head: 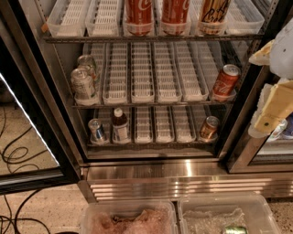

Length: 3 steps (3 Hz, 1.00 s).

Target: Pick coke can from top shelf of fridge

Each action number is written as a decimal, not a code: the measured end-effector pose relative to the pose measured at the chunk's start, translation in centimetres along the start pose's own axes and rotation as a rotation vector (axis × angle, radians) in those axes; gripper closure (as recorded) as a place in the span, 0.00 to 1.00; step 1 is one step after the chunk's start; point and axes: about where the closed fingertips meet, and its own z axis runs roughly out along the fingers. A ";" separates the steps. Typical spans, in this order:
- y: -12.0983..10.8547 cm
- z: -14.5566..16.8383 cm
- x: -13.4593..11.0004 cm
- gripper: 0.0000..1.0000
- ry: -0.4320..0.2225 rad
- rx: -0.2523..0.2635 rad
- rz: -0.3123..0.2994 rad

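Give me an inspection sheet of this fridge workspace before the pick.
Surface: top shelf of the fridge, lined with white lane trays.
Job's things: two coke cans, upright, side by side on the top shelf.
Clutter: tan-gold can right of them; silver cans and a red can on the middle shelf; bottle and small cans below.
Grippers: gripper at right edge, outside the fridge, near middle-shelf height.
Cables: black cables on the floor, left.
Surroundings: glass door open at left; plastic bins in front.
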 end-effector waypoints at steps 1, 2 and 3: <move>1.8 0.5 0.8 0.00 -0.093 0.032 -0.017; 1.3 2.4 3.3 0.00 -0.262 0.107 0.011; 0.4 0.7 4.6 0.00 -0.325 0.204 0.027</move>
